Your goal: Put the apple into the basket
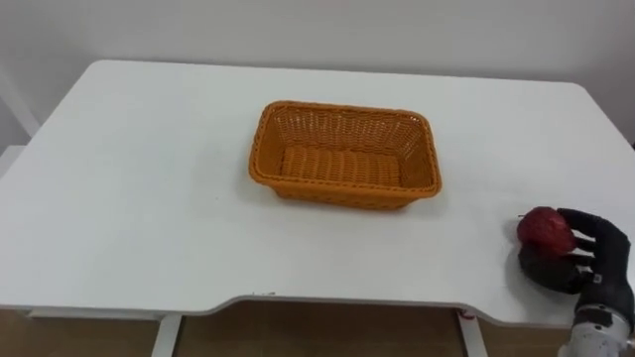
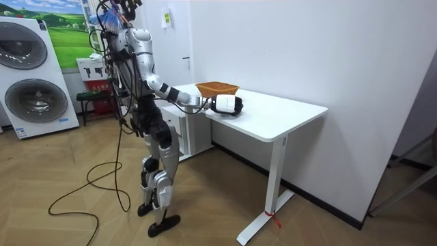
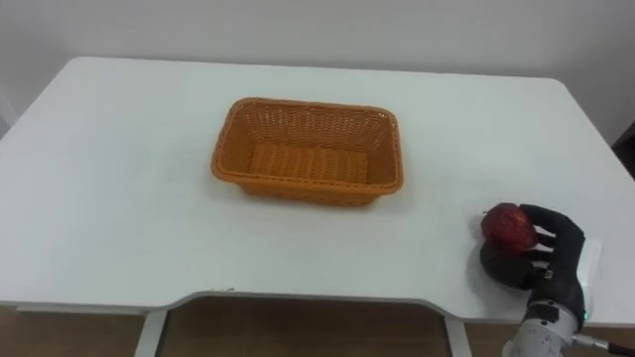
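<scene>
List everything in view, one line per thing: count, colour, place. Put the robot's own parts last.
table: 1, white, in front of the robot, by the wall.
basket: 1, orange wicker, empty, around the middle of the table.
apple: 1, red, near the table's front right edge, held in the right hand.
washing machines: 2, white, stacked, at the room view's left.
floor: 1, brown wood, under the table and the robot.
right hand: 1, black, at the table's front right, curled round the apple.
</scene>
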Controlling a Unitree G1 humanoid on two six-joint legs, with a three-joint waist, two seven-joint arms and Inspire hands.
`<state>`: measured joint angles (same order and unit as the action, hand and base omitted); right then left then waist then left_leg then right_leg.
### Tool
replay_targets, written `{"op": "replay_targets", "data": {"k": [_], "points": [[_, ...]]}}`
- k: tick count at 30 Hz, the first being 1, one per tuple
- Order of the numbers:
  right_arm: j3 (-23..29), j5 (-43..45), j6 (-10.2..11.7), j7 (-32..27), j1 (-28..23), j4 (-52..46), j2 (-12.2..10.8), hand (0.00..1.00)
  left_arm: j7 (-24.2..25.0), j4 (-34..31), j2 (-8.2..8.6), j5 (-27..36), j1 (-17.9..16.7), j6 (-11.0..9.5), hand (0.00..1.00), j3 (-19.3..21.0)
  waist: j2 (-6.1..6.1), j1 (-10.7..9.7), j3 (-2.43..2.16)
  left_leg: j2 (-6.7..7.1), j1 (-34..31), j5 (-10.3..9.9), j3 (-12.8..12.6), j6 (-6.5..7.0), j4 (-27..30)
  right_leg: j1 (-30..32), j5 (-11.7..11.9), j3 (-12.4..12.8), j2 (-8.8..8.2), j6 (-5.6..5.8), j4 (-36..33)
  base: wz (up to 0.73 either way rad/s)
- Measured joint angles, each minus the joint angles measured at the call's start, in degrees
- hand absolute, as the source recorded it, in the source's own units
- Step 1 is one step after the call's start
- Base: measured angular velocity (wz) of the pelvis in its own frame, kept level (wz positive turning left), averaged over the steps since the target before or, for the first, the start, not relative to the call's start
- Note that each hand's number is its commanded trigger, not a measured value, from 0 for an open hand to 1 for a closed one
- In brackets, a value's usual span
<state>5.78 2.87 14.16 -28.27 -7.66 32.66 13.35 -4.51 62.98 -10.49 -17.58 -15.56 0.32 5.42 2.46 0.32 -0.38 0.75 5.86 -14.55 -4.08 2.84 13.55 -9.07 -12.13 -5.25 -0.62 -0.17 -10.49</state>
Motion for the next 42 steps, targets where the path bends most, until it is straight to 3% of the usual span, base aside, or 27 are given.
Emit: {"op": "replay_targets", "data": {"k": [3, 6, 8, 12, 17, 26, 30, 33, 36, 42], "points": [[-0.09, -0.36, 0.83, 0.00, -0.24, -0.12, -1.47, 1.00, 0.00, -0.01, 0.00, 0.05, -0.02, -0.15, 0.00, -0.01, 0.01, -0.09, 0.04, 0.01, 0.54, 0.00, -0.10, 0.00, -0.16, -0.37, 0.00, -0.28, -0.02, 0.00, 0.00, -0.01], [-0.09, -0.35, 0.28, 0.03, -0.47, -1.98, -2.23, 1.00, 0.15, -0.07, 0.00, 0.04, -0.33, -0.52, 0.00, -0.01, -0.01, 0.02, 0.16, 0.03, 0.74, 0.00, -0.30, 0.01, -0.33, -0.46, 0.00, -0.11, -0.04, 0.01, -0.07, -0.03], [-1.34, 0.01, -1.16, 0.69, -1.00, -5.21, -2.23, 1.00, 0.31, -0.15, 0.00, 0.02, -0.15, -0.75, 0.00, -0.13, -0.28, -0.03, 0.45, 0.05, 0.47, 0.00, -0.49, 0.01, -0.19, -0.09, 0.00, 0.18, -0.02, 0.01, -0.25, -0.06], [-2.96, -0.02, -1.88, 0.67, -1.67, -9.58, -2.24, 1.00, 0.72, 0.07, -0.02, 0.00, -0.15, -0.76, 0.00, -1.16, -0.97, 0.12, 1.09, 0.13, 0.16, 0.01, -0.54, 0.03, -0.02, 0.22, 0.00, 0.17, -0.07, 0.02, -0.36, 0.00], [-2.94, 0.95, -1.93, 0.00, -1.25, -14.23, -2.10, 1.00, 2.92, 0.02, -0.02, -0.18, -0.24, -0.71, 0.00, -1.04, -1.23, 1.24, 0.63, 0.34, -1.31, 0.18, -0.64, -0.06, 0.19, 2.11, -0.02, 0.42, 0.01, 0.04, -1.18, 0.00], [-3.06, 3.29, -3.03, 1.84, 2.67, -19.66, -0.41, 1.00, 4.03, 0.13, -0.04, -0.17, 0.49, -0.72, 0.00, -1.01, -0.60, 2.33, 0.52, 0.11, -1.29, 0.21, -0.37, -0.03, 0.06, 2.10, -0.02, -0.21, -0.12, 0.04, -1.07, 0.00], [-3.42, 3.40, -3.02, 2.31, 2.99, -22.89, 0.52, 1.00, 4.02, 0.19, -0.07, -0.14, 0.77, -0.72, 0.00, -1.09, 0.06, 3.20, 0.76, 0.11, -1.34, 0.23, -0.24, -0.04, 0.21, 2.01, -0.02, -0.50, -0.12, 0.04, -1.15, 0.01], [-3.40, 3.50, -3.12, 2.55, 4.08, -23.28, 0.63, 1.00, 4.13, 0.08, -0.10, -0.16, 0.99, -0.71, 0.00, -1.13, 0.61, 3.14, 0.64, 0.12, -1.47, 0.23, 0.29, -0.04, 0.47, 1.74, -0.02, -1.04, -0.18, 0.04, -1.15, 0.10], [-3.51, 3.97, -3.25, 3.46, 4.18, -26.38, 0.75, 1.00, 4.43, -0.07, -0.16, -0.17, 1.09, -0.71, 0.00, -1.14, 0.59, 3.25, 0.64, 0.18, -1.72, 0.23, 0.73, -0.04, 0.35, 1.67, -0.02, -1.35, -0.20, 0.04, -1.11, 0.07], [-7.86, 4.18, -3.23, 3.90, 7.30, -27.33, 3.32, 1.00, 5.11, -0.06, -1.06, -0.15, 1.33, -0.72, 0.00, -2.34, 0.50, 3.60, 0.80, 0.50, -1.70, 0.28, 1.16, -0.11, 0.51, 1.46, -0.02, -1.83, -0.19, 0.04, -1.06, 0.02]]}}
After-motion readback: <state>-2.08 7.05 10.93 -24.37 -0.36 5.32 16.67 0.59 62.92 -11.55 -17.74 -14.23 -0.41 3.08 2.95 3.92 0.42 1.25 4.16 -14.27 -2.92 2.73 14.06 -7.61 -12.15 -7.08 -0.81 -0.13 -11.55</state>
